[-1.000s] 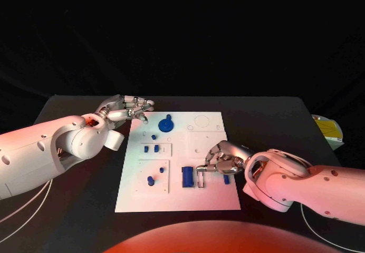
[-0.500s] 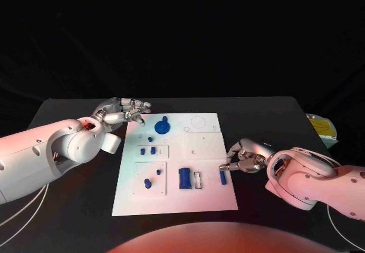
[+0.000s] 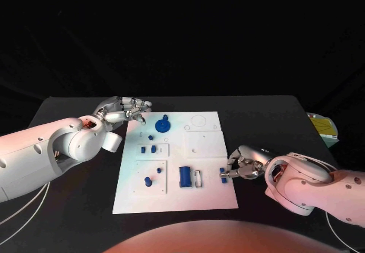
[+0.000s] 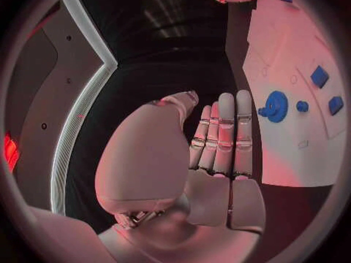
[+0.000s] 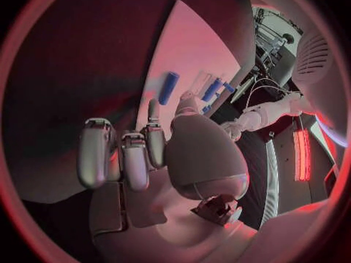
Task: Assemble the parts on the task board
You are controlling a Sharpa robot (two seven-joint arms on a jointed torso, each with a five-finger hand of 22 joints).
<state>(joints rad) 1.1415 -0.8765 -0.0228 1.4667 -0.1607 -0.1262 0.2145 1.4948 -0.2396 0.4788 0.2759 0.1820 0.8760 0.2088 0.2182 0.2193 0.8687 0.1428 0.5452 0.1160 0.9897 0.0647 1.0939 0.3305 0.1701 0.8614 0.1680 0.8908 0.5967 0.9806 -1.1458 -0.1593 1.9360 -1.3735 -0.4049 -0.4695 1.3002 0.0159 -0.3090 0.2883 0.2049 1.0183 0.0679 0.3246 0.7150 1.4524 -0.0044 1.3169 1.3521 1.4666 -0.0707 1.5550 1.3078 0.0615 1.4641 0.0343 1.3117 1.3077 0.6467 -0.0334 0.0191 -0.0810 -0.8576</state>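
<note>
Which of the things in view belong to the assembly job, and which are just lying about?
Job:
- task board
- round blue part
- blue block
- small blue part at the right hand
- small blue pieces on the board's left half

Lying about:
- yellow object at the table's right edge

No legible text, label, brand, number or sign is found on the task board [image 3: 205, 197], its blue parts [image 3: 185, 177], the table [image 3: 266, 116] or either arm.

1 board [image 3: 205, 197], ~9 blue parts [image 3: 185, 177]
</note>
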